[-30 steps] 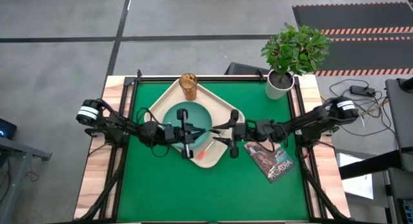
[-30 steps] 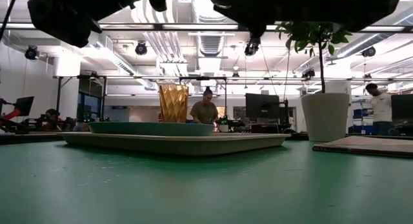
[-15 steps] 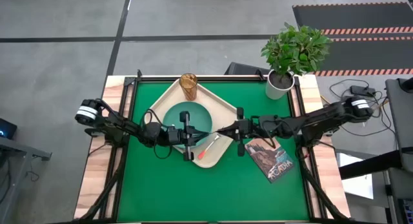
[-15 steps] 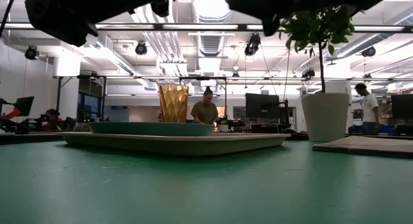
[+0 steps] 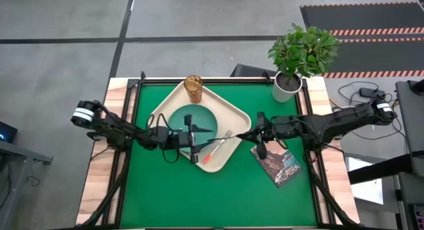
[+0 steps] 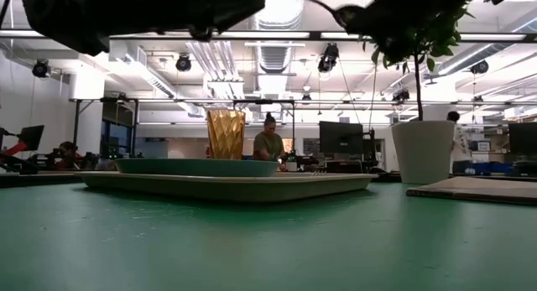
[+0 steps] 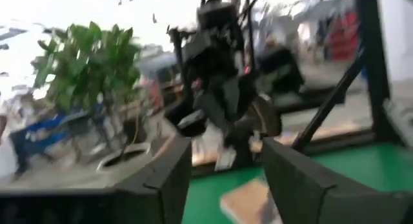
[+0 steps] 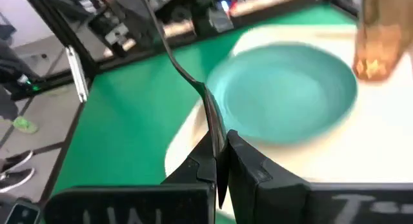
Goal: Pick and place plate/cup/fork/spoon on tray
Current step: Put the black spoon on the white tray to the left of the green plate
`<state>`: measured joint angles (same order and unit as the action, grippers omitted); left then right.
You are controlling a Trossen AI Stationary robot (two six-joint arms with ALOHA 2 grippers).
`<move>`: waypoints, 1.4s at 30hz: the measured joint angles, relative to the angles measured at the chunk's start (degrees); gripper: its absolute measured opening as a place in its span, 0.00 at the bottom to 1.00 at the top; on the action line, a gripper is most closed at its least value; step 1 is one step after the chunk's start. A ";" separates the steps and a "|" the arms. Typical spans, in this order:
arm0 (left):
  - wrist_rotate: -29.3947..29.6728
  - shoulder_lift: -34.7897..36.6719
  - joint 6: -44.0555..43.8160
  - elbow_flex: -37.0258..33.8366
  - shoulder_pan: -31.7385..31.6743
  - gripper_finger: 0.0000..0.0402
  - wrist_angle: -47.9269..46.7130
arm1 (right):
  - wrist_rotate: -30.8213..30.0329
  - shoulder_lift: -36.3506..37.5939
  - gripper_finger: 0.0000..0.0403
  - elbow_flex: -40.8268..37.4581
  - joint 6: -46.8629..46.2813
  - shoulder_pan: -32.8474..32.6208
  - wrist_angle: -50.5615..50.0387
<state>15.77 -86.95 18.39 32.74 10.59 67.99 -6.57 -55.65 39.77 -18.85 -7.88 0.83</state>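
Observation:
The cream tray carries the teal plate, the amber cup at its far corner and the red-handled fork by its near corner. My right gripper hangs just right of the tray, shut on the dark spoon, which reaches out level toward the plate. Over the plate's near right part my left gripper stands open with nothing between its fingers, facing the right gripper. My right gripper pinches the spoon's wider end between its two fingers. The fingers come level from the table's right side and lie along the spoon. The thin handle runs on away from them toward the left arm, and the spoon is lifted clear above the tray.
A white pot with a green plant stands at the far right corner. A picture-covered book lies right of the tray, under my right arm. The green mat's near half is bare. People stand in the room behind the table.
My right gripper has drawn back toward the table's right edge, from over the tray's right corner to just past its rim, and the spoon has gone with it, staying level and clear of the tray.

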 joint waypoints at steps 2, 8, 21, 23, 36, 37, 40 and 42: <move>1.71 1.49 -0.01 -0.36 0.00 0.45 -4.24 | -0.07 0.99 0.02 0.00 -2.00 0.00 -3.36; 4.38 7.39 -0.75 0.92 0.22 0.49 -16.71 | -0.28 2.27 0.02 0.43 -7.44 0.02 -9.52; 5.53 13.92 -2.96 7.71 1.06 0.49 -31.44 | -2.17 -7.16 0.02 15.20 -12.83 0.02 -31.40; 5.53 10.65 -2.99 9.60 1.24 0.49 -31.90 | -2.38 -9.10 0.02 17.56 -12.69 0.09 -31.25; 21.86 -9.44 6.43 32.73 3.07 0.49 -56.93 | 3.82 -19.77 0.02 30.58 -12.82 3.98 -41.36; 23.94 -9.87 6.53 33.17 3.15 0.49 -57.13 | 4.21 -20.18 0.02 30.87 -12.83 4.21 -41.40; 30.02 -10.15 6.57 33.33 3.38 0.47 -58.33 | 5.10 -20.78 0.02 31.21 -12.85 4.85 -41.28; 30.86 -10.15 7.03 33.08 3.81 0.43 -58.54 | 5.19 -21.05 0.02 31.21 -13.26 5.31 -41.22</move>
<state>46.63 -97.10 25.42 65.83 14.40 9.45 -1.38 -76.69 70.98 -32.11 -2.57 -40.38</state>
